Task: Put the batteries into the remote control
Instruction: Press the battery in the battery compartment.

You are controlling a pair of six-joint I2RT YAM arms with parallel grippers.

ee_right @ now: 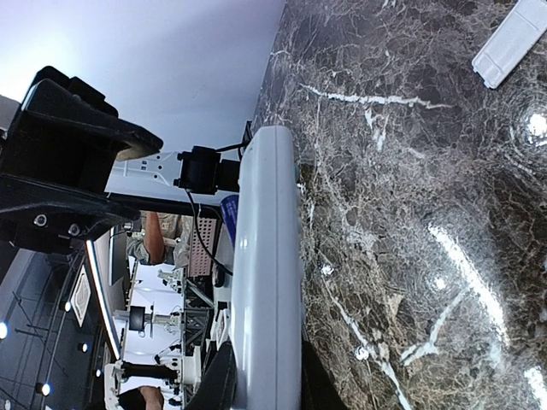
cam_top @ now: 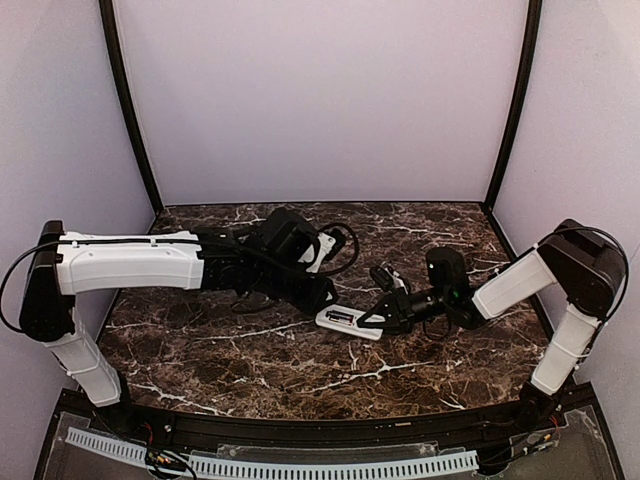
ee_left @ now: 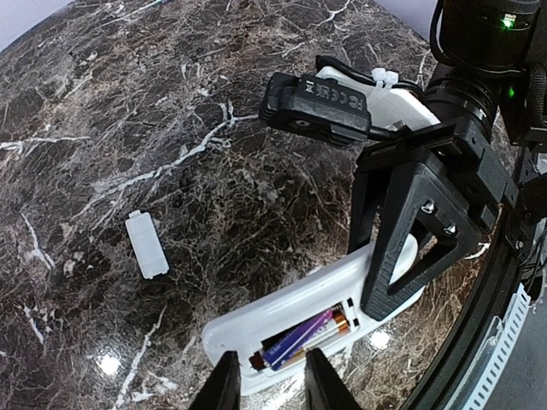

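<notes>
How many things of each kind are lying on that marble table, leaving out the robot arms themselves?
Remote control: 1
Loose white cover: 1
Batteries in the remote: 2, it seems
Total: 4

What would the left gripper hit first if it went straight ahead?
Probably the purple battery lying in the open compartment of the remote control, directly ahead of the left gripper; depth is hard to judge.

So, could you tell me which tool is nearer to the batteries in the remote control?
Left. The left tool hovers right over the batteries; the right tool clamps the remote control at its other end.
</notes>
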